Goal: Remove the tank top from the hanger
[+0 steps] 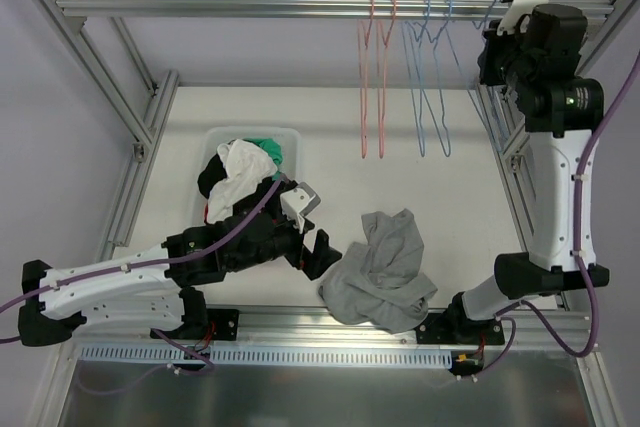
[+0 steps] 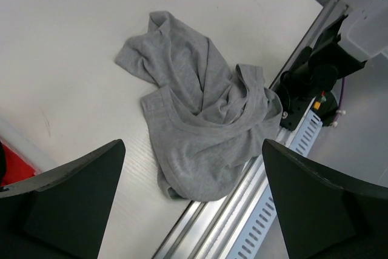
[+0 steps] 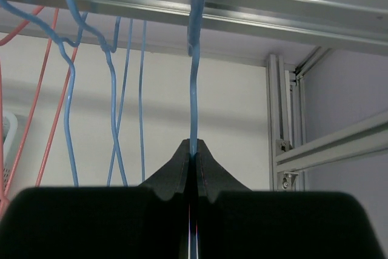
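Observation:
The grey tank top (image 1: 385, 267) lies crumpled on the table near the front edge, off any hanger; it also shows in the left wrist view (image 2: 200, 119). My left gripper (image 1: 318, 250) is open and empty, just left of the tank top, its jaws wide apart (image 2: 193, 168) above the garment's near hem and the front rail. My right gripper (image 1: 497, 45) is raised at the far right by the overhead rail and is shut on a bare blue wire hanger (image 3: 194, 89), whose hook is off the rail (image 1: 489, 2).
Two red hangers (image 1: 375, 77) and other blue hangers (image 1: 430, 77) hang empty on the overhead rail (image 1: 250, 5). A white bin (image 1: 215, 137) holding several clothes stands at the back left. Aluminium frame posts (image 1: 140, 137) border the table.

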Available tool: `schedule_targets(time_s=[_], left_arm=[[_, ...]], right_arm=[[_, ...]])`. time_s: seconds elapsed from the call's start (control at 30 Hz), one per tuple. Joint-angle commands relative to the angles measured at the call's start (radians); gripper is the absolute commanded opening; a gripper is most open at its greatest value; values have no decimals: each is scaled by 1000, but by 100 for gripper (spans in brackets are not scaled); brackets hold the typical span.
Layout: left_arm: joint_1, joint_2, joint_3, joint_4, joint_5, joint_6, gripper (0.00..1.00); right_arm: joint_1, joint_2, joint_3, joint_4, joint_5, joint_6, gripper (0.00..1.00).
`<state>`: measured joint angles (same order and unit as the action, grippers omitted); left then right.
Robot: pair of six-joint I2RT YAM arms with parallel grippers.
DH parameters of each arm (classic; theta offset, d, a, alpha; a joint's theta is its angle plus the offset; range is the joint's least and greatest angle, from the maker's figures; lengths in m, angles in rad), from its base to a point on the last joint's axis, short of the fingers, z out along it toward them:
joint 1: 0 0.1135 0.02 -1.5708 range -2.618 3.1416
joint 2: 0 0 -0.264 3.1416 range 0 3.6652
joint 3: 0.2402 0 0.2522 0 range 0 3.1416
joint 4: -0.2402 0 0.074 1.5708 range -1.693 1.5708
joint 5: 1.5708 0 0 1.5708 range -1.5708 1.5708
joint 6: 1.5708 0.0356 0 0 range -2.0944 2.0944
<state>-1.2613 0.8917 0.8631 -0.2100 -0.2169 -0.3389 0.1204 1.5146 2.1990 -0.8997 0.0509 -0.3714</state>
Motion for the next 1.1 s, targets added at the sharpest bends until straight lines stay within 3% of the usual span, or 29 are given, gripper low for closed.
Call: schedule_targets(time_s=[0.0, 0.37, 0.57, 0.7, 0.77, 0.8, 0.93, 1.07], left_arm=[[5, -33, -19, 6, 33, -5, 99], [5, -5, -26, 8, 45, -9, 99], [5, 128, 36, 12, 42, -9, 99], [5, 222, 76, 26, 44, -18, 99], [5, 277, 99, 35, 60, -20, 99], [5, 298, 105, 46, 65, -20, 99], [5, 403, 154, 70, 97, -11, 99], [0, 585, 226, 73, 175, 14, 99]], right_arm=[[-10, 51, 47, 41, -78, 11, 0], [-13, 59, -38, 50, -80, 46, 0], [-24, 18, -70, 48, -82, 54, 1], [-34, -7, -88, 44, -82, 58, 61], [-41, -39, -102, 41, -83, 68, 80], [-45, -51, -104, 30, -80, 71, 99], [-59, -152, -139, -14, -16, 89, 99], [-61, -365, -281, -45, 108, 121, 100]])
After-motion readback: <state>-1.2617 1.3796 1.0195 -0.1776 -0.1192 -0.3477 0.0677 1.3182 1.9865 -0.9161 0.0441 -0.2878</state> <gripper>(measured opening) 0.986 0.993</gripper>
